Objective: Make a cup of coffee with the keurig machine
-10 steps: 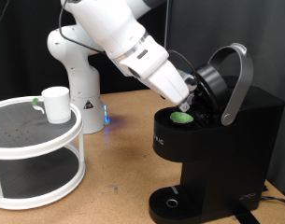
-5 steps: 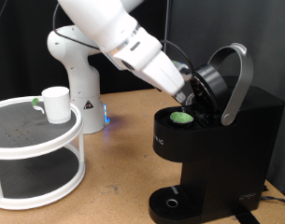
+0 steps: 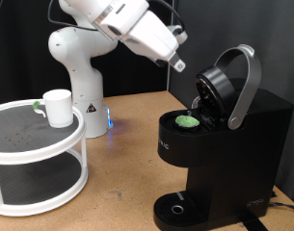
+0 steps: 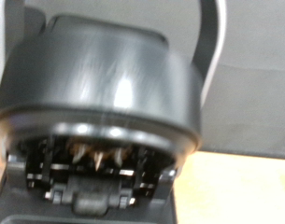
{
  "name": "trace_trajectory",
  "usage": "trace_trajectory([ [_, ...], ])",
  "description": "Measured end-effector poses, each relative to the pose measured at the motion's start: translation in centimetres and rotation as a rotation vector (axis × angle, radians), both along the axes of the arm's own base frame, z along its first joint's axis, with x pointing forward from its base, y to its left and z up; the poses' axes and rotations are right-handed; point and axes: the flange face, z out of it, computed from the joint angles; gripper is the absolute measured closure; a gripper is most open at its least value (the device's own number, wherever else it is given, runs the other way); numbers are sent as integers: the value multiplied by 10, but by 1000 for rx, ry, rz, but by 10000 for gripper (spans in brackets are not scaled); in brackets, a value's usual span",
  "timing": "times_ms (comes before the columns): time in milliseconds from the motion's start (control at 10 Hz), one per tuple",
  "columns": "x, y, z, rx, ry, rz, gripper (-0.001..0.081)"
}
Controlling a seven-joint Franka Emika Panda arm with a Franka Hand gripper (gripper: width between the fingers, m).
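Note:
The keurig machine stands at the exterior view's right with its lid and silver-grey handle raised. A green-topped pod sits in the open holder. My gripper hangs in the air above and to the left of the holder, touching nothing, with nothing visible between its fingers. The white cup stands upright on the top tier of a white round shelf at the left, far from the gripper. The wrist view is filled mostly by the outer side of the raised lid; the fingers do not show there.
The arm's white base stands behind the shelf. A small green thing is on the cup's handle. The machine's round drip base is at the bottom. A brown table lies between shelf and machine.
The gripper has pulled up and to the left, away from the pod holder. The green pod stays in the holder. The cup and the lid have not moved.

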Motion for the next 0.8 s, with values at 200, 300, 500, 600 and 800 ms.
trace_trajectory([
  [200,2,1,17,22,15,-7,3],
  [300,2,1,23,29,19,-6,3],
  [500,3,1,26,33,23,-4,3],
  [600,3,3,26,59,26,-13,3],
  [800,5,11,29,126,30,-31,3],
])
